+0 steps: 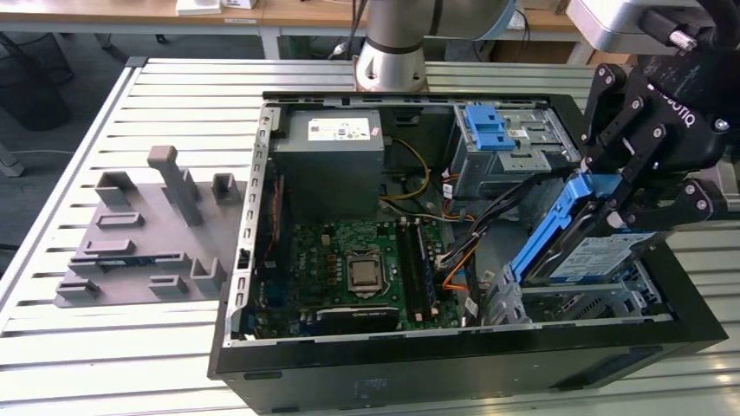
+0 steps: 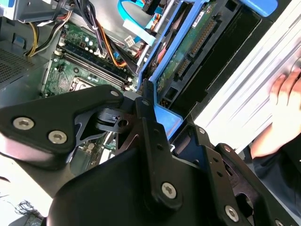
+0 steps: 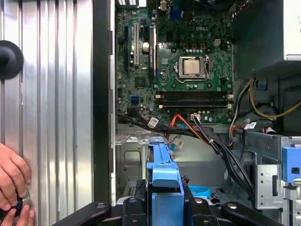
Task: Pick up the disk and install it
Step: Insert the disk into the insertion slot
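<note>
Above the open computer case (image 1: 463, 347) | gripper (image 1: 647, 195) clamped on the disk (image 1: 584, 238), tilted over the drive bay (image 1: 578, 303) | picked up, not yet seated

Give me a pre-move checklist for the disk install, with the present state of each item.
1. Gripper shut on the disk: ok; it clamps the blue carrier in the exterior view.
2. Disk orientation: ok to note, it hangs tilted on edge above the drive bay, not seated.
3. Cables away from the bay: cannot tell; black and orange leads run close beside it.
4. Person's hand out of the way: not ok; it rests on the slatted table beside the case.
5. Case open and steady on the table: ok.
6. Connector end of the disk aligned: cannot tell.
</note>
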Robot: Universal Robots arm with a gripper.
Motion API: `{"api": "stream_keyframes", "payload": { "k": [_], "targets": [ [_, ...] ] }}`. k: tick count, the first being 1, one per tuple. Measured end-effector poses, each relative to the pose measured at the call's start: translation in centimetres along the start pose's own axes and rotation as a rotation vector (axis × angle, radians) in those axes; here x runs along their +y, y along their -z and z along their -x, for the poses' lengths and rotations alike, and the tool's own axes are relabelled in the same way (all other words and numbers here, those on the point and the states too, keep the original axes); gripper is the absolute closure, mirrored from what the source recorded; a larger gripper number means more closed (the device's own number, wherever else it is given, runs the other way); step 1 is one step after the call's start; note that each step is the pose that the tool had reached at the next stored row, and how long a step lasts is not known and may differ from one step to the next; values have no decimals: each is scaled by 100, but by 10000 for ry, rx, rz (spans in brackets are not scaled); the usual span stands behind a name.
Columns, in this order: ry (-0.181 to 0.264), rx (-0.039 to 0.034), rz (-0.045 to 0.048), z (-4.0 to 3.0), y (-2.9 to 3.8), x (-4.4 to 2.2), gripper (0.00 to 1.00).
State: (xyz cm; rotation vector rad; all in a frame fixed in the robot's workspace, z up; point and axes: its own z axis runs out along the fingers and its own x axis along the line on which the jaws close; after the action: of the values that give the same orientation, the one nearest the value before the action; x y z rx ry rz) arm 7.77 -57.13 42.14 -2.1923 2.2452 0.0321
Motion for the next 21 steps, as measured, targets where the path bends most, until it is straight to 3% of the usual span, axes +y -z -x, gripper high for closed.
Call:
{"api": "stream_keyframes", "payload": {
  "k": [8,19,21],
  "targets": [
    [0,-1,0,-2,-104,-1,64],
    [0,1,-1,-2,-113,-2,64],
    [1,-2,0,-2,-140,-2,62]
  ]
}}
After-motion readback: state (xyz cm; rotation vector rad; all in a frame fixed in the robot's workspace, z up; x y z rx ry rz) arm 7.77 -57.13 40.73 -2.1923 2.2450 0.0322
